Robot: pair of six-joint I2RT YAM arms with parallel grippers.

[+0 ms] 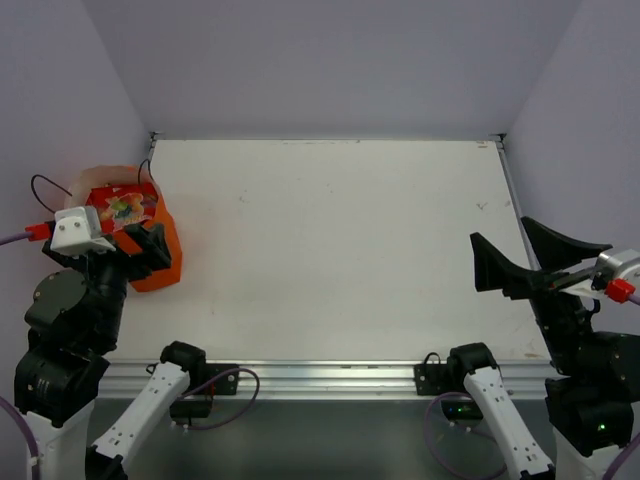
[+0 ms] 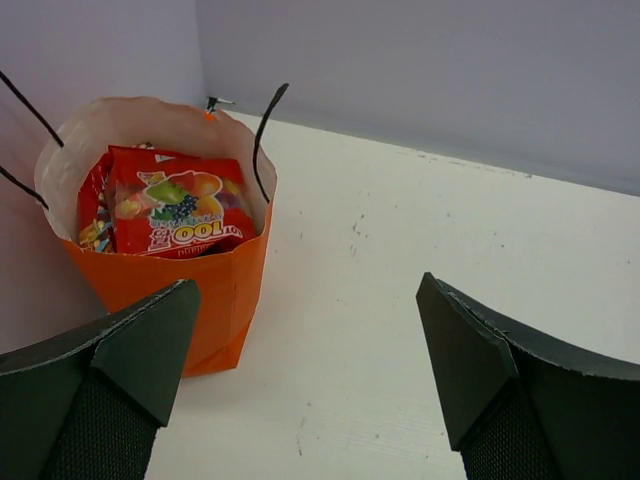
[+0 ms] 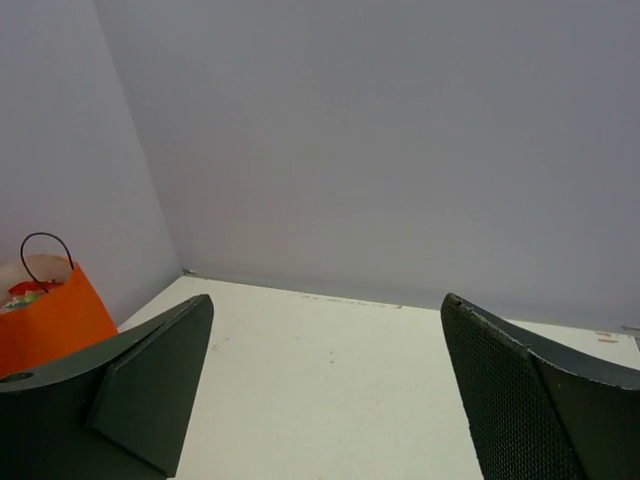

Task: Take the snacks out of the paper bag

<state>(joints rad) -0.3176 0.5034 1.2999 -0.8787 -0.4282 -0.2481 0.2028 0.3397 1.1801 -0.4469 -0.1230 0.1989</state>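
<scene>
The orange paper bag (image 1: 160, 262) stands upright at the table's far left edge, its mouth open, thin dark cord handles sticking up. It also shows in the left wrist view (image 2: 190, 290) and the right wrist view (image 3: 50, 315). Red snack packets with fruit print (image 2: 175, 215) stand inside it, tops showing (image 1: 122, 205); other packets are hidden behind them. My left gripper (image 1: 142, 245) is open and empty, hovering just in front of the bag, its view midpoint (image 2: 305, 345) over bare table. My right gripper (image 1: 525, 255) is open and empty at the right side of the table (image 3: 325, 350).
The white table (image 1: 340, 240) is walled by pale purple panels at the back and both sides. A metal rail (image 1: 330, 375) runs along the near edge, with the arm bases on it.
</scene>
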